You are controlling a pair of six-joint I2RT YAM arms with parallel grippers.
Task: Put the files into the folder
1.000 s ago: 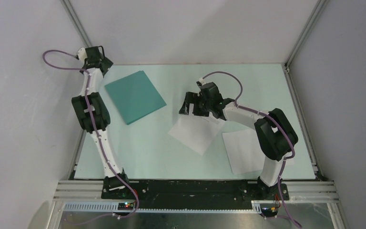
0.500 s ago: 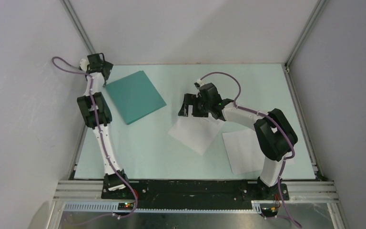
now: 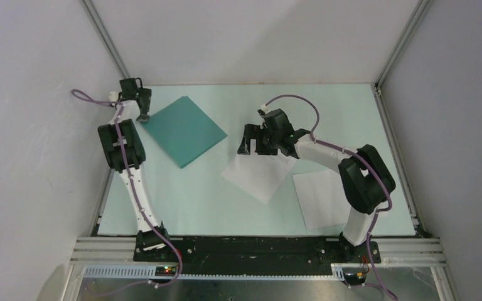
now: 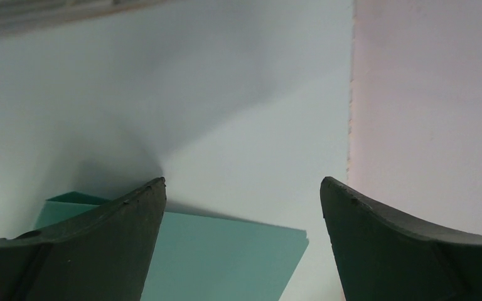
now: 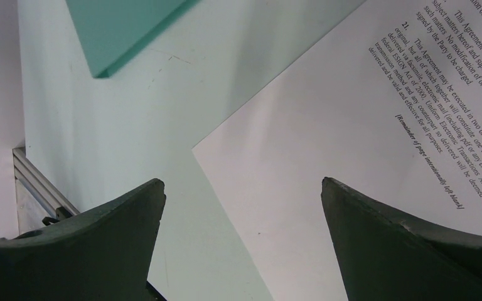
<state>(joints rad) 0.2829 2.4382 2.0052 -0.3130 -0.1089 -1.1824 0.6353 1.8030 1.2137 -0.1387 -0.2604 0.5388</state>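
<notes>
Right gripper (image 5: 241,182) fingers spread, empty, over corner of centre sheet (image 5: 326,188); print reads "21. This Agreement may be executed…", "[Remainder of page intentionally left blank]". Left gripper (image 4: 241,182) spread, empty, at left corner of folder (image 3: 185,130), flat far-left on table (image 3: 182,200). Second sheet (image 3: 320,197) near right arm (image 3: 364,182).

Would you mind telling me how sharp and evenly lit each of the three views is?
Top external: even, soft light, no glare, only faint shadows. Left wrist: a soft grey shadow fans over the table beyond the folder, and the right side has a pinkish cast. Right wrist: the print on the sheet is sharp and legible.
</notes>
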